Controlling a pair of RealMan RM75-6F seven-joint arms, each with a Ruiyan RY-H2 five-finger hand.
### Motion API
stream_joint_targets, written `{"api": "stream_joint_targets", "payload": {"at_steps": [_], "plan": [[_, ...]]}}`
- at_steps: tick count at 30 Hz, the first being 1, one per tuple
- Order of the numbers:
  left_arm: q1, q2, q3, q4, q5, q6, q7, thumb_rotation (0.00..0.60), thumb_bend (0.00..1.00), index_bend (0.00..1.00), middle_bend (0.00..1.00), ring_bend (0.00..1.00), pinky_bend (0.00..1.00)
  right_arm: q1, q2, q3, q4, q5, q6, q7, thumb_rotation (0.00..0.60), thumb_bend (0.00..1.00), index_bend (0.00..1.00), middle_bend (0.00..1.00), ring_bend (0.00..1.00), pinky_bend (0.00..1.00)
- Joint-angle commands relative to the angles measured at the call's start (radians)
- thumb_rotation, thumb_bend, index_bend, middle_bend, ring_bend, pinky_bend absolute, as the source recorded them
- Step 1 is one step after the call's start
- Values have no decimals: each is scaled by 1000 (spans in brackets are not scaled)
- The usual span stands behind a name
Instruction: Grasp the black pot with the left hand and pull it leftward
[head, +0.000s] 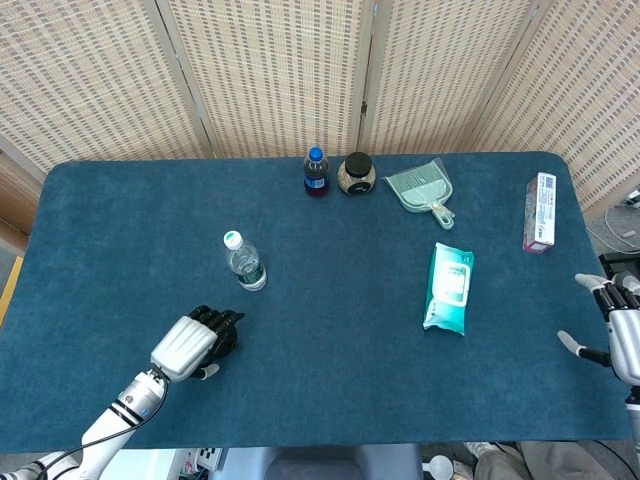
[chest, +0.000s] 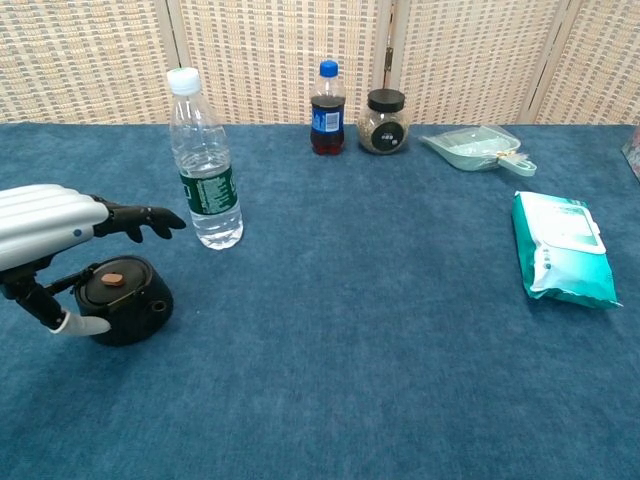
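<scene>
Blue cloth table (head: 330, 330) before wicker screens (head: 270, 70); left hand (chest: 45, 235) spread, empty, over black pot (chest: 125, 300).

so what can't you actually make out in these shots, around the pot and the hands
- Black pot: head view, almost all hidden under the left hand.
- Pot handle: chest view, covered by the left hand, so whether it is gripped cannot be told.
- Right hand: head view, cut off by the right edge; absent from chest view.
- Box print: head view, too small to read.

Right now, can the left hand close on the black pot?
Probably yes: the left hand hovers spread over the small black pot, thumb by its handle, nothing between them; the clear water bottle stands apart.
</scene>
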Motion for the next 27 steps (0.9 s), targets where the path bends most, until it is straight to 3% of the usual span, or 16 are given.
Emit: {"api": "stream_joint_targets", "payload": {"at_steps": [1,13,18,27], "plan": [[-1,-2,-3,15,-14,3,3,600,166,91,160,219,175,0,-1,-1,0,0,-1,-1,600,147,225,254,264,359],[-24,-32,-42,79,-93,-4,-26,600,166,91,160,219,176,0,-6,0,2,1,-1,1,600,148,225,253,264,359],[-23,-14,-36,68,-70,21,-47,600,166,100,160,219,175,-2,-9,-1,5,-3,4,4,600,147,225,253,264,359],[-7,63,21,31,63,82,-166,600,167,275,211,246,136,8,19,15,-15,-15,14,-6,600,148,225,253,264,359]]}}
